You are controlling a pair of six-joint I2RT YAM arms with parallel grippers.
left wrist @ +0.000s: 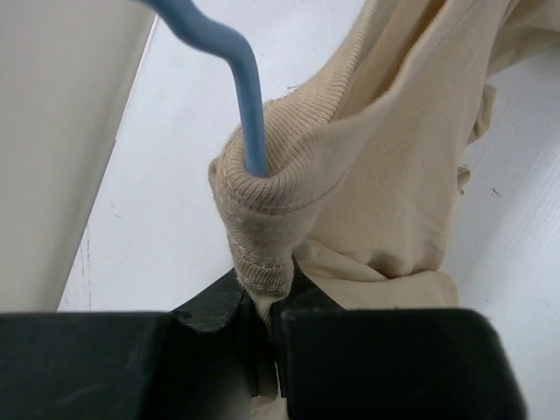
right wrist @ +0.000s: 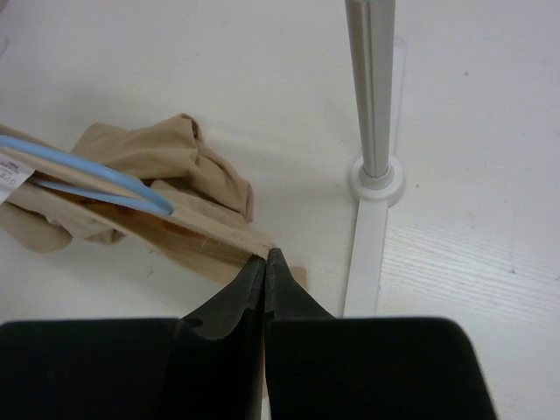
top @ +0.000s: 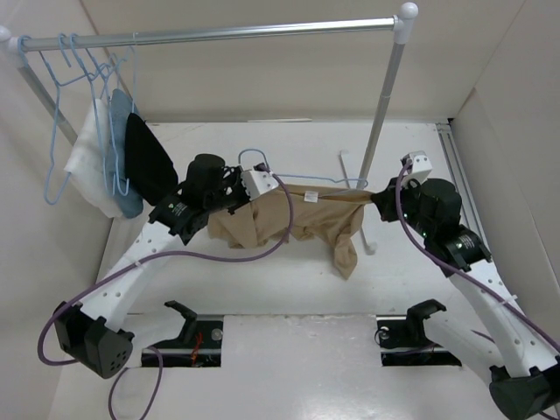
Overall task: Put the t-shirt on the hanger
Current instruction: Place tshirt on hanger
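The tan t-shirt hangs stretched between my two grippers above the table, with one end drooping at the lower right. The light-blue hanger is threaded into it: its hook sticks up by the left gripper and its wire runs right along the shirt's top edge. My left gripper is shut on the shirt's ribbed edge, where the blue hanger wire enters the cloth, just above the left gripper. My right gripper is shut on the shirt's other edge. In the right wrist view the right gripper pinches the t-shirt close to the hanger's rounded end.
A metal rack stands over the table, with its rail on top and its right pole beside my right gripper; the pole's foot sits close by. Spare blue hangers, a white cloth, a blue cloth and a black garment hang at the left.
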